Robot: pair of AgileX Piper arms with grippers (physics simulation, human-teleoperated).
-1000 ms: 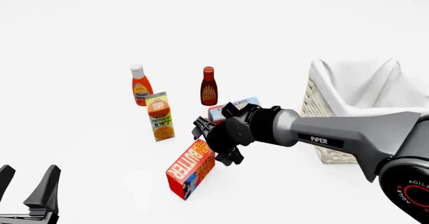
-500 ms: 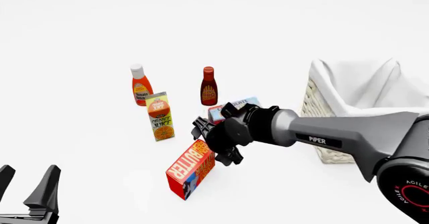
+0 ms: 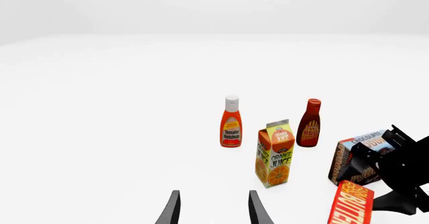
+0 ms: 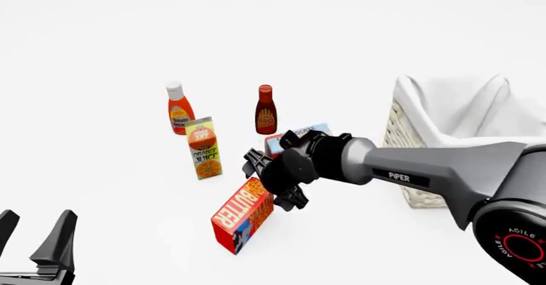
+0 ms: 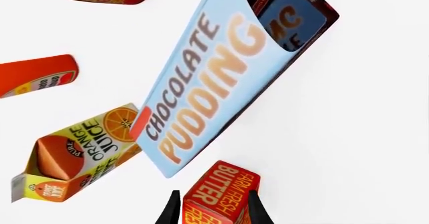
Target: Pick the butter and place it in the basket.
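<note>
Reaching in from the right of the front view, your right gripper sits at the upper end of the butter, which lies on the white desk just below the centre of the frame. In the right wrist view its two dark fingertips stand on either side of the butter's end face, jaws parted about as wide as the box; whether they press on it you cannot tell.

Your left gripper is in the lower left corner of the front view, well apart from everything, jaws open and holding nothing.

Behind the right gripper, the chocolate pudding box is partly hidden by the wrist. The orange juice carton stands upright left of centre, with the ketchup bottle and the BBQ sauce bottle beyond it. The basket fills the right edge, its white lining folded over the rim.
</note>
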